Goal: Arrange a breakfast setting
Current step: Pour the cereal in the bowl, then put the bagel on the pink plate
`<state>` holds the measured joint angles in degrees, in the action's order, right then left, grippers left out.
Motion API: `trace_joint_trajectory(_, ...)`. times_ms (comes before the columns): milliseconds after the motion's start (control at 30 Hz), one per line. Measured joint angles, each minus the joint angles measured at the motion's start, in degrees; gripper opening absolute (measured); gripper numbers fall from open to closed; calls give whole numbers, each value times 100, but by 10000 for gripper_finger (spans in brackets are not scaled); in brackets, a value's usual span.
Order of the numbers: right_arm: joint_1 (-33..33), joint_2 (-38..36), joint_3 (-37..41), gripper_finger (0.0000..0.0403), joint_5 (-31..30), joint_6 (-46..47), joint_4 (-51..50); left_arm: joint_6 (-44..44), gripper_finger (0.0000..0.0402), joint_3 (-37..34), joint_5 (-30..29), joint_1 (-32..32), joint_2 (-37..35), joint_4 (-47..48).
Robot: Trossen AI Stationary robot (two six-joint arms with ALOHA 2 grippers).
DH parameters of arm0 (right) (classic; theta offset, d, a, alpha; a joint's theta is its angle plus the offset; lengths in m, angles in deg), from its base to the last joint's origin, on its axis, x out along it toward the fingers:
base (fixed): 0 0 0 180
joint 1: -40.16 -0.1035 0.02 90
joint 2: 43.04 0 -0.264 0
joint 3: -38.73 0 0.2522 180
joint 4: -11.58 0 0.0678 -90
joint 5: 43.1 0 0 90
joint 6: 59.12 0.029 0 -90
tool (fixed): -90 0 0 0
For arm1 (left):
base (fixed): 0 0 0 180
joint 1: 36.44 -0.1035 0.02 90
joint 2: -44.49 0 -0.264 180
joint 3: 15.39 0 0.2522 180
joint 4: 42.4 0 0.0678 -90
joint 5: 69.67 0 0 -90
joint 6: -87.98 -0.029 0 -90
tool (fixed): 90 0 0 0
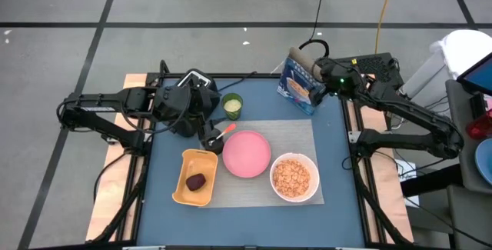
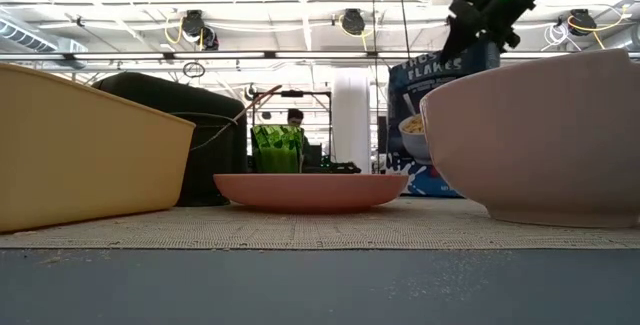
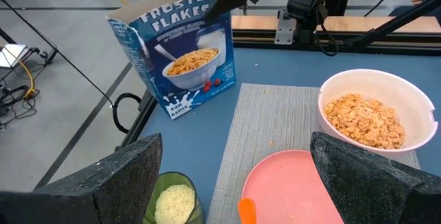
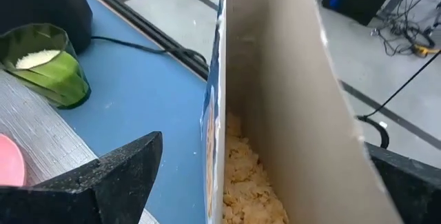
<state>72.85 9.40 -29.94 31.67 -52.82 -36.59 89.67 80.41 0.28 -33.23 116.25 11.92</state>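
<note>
A grey mat (image 1: pixel 296 131) lies on the blue table. On it are a round pink plate (image 1: pixel 247 155) and a white bowl (image 1: pixel 294 178) of tan cereal. A small dark-red fruit (image 1: pixel 196 181) lies in the yellow tray (image 1: pixel 184 192). My left gripper (image 1: pixel 214 138) is open just left of the plate, and the spoon's orange handle (image 3: pixel 247 210) shows between its fingers, not gripped. My right gripper (image 4: pixel 265 145) is open, with its fingers on either side of the open top of the upright cereal box (image 1: pixel 300 87). No bagel is in view.
A green cup (image 1: pixel 232 106) with white contents stands beyond the plate. The dark toaster (image 2: pixel 170 135) stands at the far left under my left arm, its cable trailing across the table. The box (image 4: pixel 241 176) still holds cereal. The mat's near strip is bare.
</note>
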Motion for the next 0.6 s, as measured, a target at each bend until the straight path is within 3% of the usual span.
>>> trace_joint_trajectory(600,-2,-999,-7,398,28,-301,1093,13,372,0,0,0,0,-4)
